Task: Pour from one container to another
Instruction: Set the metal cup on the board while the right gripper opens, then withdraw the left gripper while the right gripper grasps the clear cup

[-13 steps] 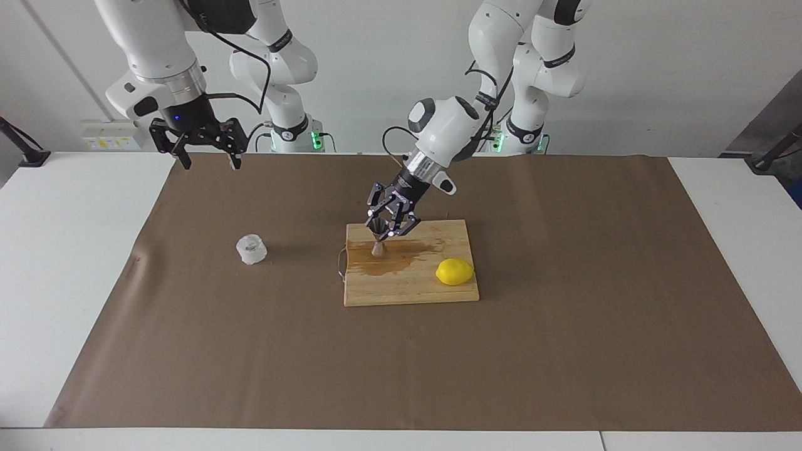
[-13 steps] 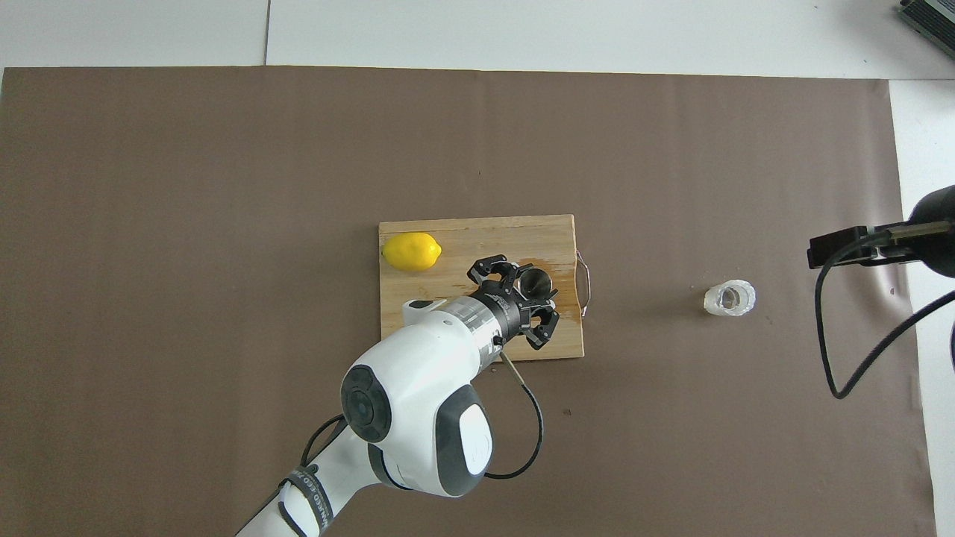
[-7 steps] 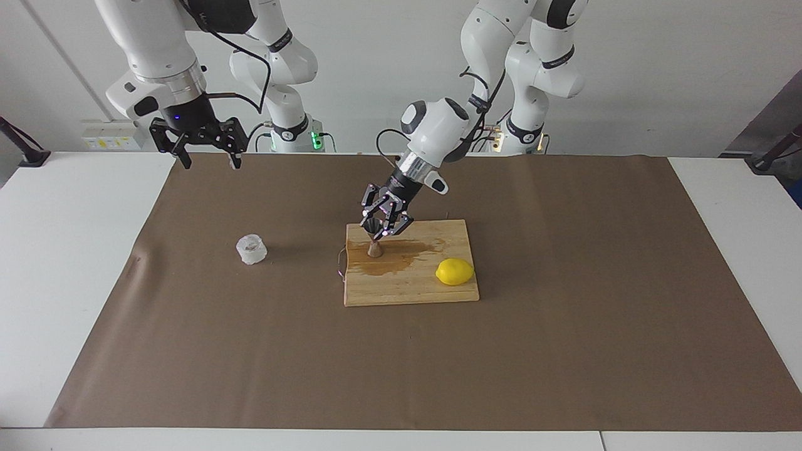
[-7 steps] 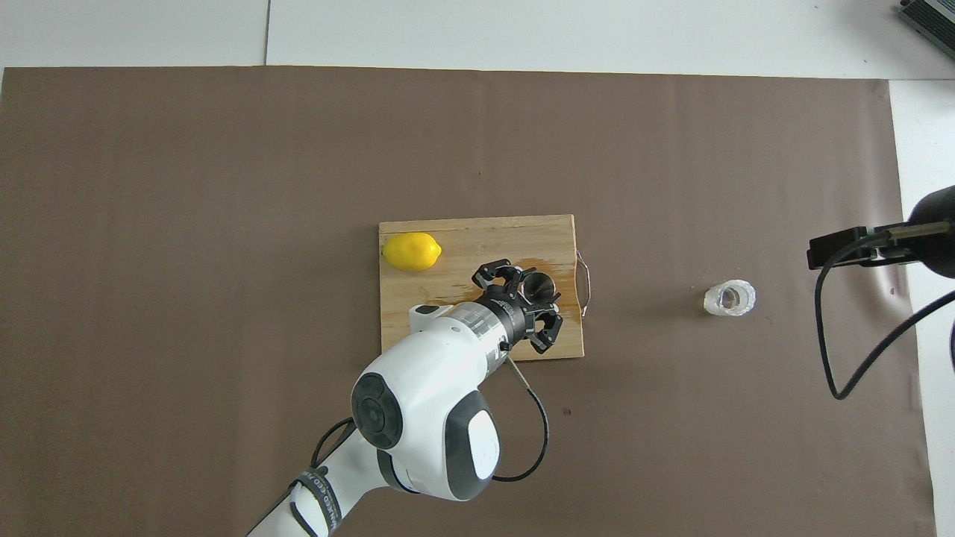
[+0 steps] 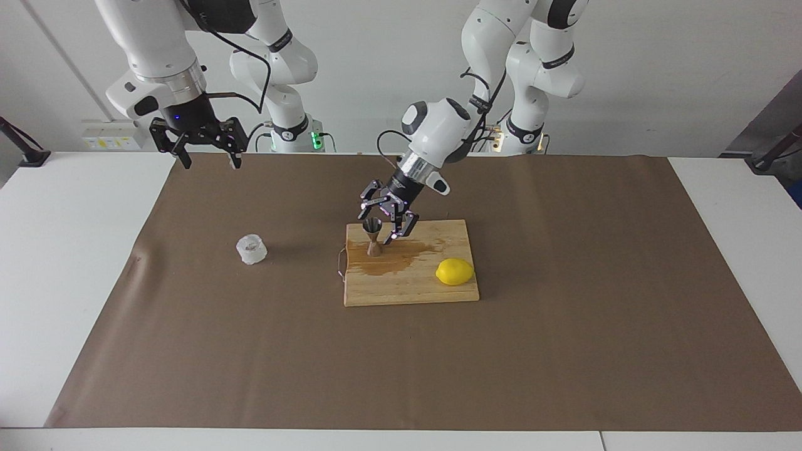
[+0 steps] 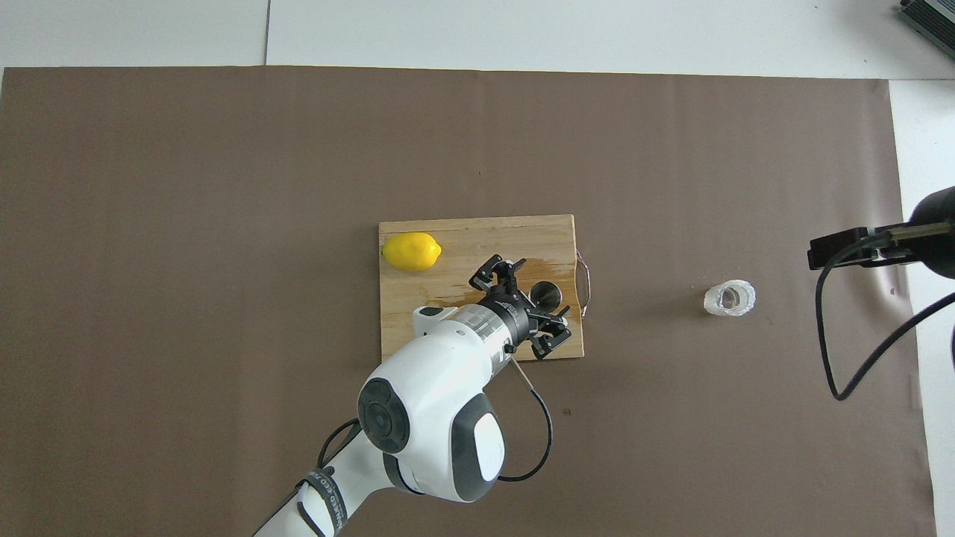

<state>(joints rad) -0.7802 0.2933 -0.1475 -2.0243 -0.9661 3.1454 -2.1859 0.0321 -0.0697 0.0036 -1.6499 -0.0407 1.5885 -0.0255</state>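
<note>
Now the jigger [image 5: 374, 237] stands upright on the board [image 5: 410, 289], free between the left gripper's [image 5: 383, 220] spread fingers [image 5: 393, 237].

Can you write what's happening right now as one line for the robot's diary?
left claw: open beside jigger | jigger: upright on wet board | clear cup: on mat | right claw: open, waiting

The steel jigger [image 5: 373, 237] stands upright on the wooden cutting board [image 5: 410, 285], in a wet brown stain, at about ten o'clock from the lemon [image 5: 455, 272]. The left gripper [image 5: 383, 220] hangs just over the jigger, fingers spread, clear of it. At nine o'clock from the board sits the clear cup [image 5: 251, 248] on the brown paper. The right gripper [image 5: 207, 160] waits with jaws apart over the paper's edge, at about eleven o'clock from the cup.
</note>
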